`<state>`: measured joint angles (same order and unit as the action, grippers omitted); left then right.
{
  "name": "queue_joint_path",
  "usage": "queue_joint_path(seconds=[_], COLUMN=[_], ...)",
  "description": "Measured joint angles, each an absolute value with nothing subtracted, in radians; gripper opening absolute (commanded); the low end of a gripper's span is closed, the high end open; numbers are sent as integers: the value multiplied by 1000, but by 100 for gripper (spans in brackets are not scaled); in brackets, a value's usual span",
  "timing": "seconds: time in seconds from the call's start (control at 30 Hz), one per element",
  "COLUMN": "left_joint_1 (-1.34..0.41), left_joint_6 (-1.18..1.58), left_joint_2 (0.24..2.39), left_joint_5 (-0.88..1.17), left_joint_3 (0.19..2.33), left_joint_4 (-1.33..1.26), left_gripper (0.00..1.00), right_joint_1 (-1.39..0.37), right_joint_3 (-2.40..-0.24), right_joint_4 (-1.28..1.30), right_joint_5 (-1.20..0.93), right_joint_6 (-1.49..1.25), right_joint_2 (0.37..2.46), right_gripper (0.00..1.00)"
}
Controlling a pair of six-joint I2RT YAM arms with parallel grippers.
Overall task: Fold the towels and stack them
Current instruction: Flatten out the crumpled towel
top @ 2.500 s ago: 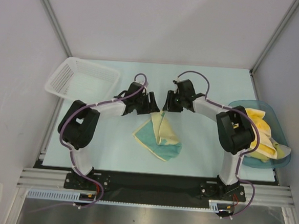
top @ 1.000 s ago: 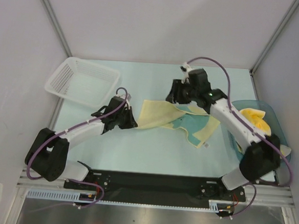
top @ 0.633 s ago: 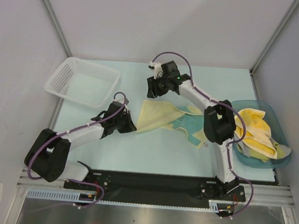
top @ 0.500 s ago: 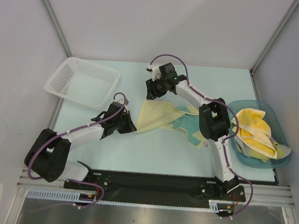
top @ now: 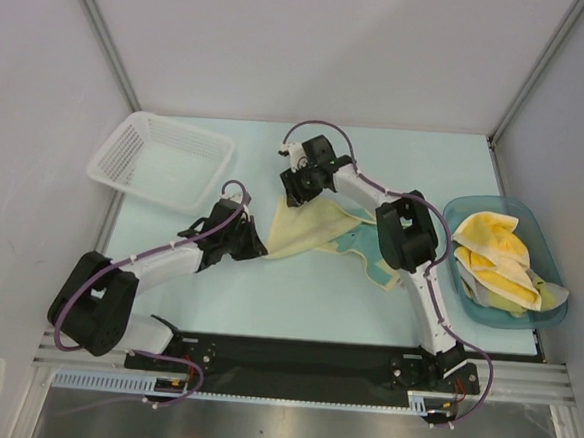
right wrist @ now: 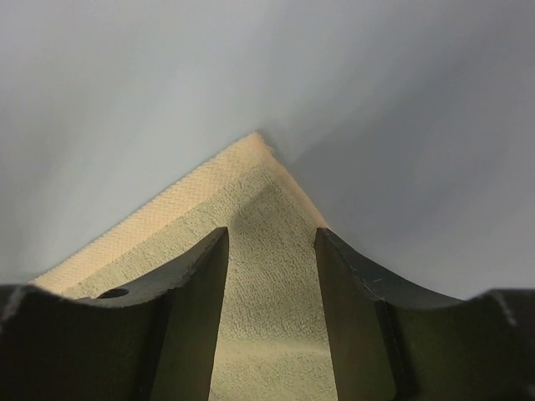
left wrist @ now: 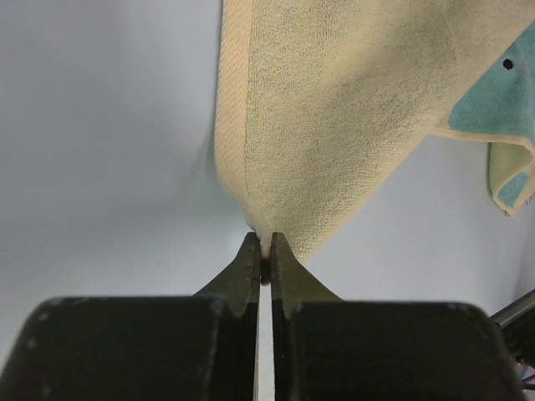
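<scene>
Now: towel (top: 303, 230) limp, light; left tool (left wrist: 262, 244) pinches one corner; right tool (right wrist: 272, 241) agape over another; you take hem there.

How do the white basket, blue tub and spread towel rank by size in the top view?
1. White basket and blue tub: about alike, not ranked.
2. Spread towel, partly hidden by the right arm.

walls (top: 314, 50): pale grey | table (top: 297, 295): light blue-green | rails (top: 72, 349): aluminium
</scene>
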<state>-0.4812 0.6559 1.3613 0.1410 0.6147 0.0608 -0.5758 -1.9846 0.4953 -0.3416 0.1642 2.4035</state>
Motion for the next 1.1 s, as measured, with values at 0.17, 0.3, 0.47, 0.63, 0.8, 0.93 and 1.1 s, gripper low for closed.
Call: queue_joint_path(seconds=[0.17,0.3,0.47,0.63,0.8,0.93,1.1], left_joint_1=[-481,-481,-481,-481,-481,-481,-481], left_joint_6=[656,656,656,656,656,656,656], left_joint_2=[1361,1361,1361,1361,1362,1365,1370], left_joint_5=[138,134,134,134,134,134,134], left_joint_3=[615,607,601,601,601,601,601], left_joint_4=[61,55,49,42,38,37,38], left_gripper=[0,0,0,0,0,0,0], right_joint_1=[-591,-596,-603,-609,-611,-618,-635], right_joint_3=[-1980,-1977,-1977,-1977,-1997,-2032,-2044], right_joint_4=[470,439,389,359,342,342,345], right_joint_5=[-306,-305,-310,-314,-323,-317,-279], right_joint_6=[178,176,173,173,179,196,223], right_joint_2=[2403,2403,2405,2418,2444,2466,2475], right_gripper=[53,53,53,54,55,53,43])
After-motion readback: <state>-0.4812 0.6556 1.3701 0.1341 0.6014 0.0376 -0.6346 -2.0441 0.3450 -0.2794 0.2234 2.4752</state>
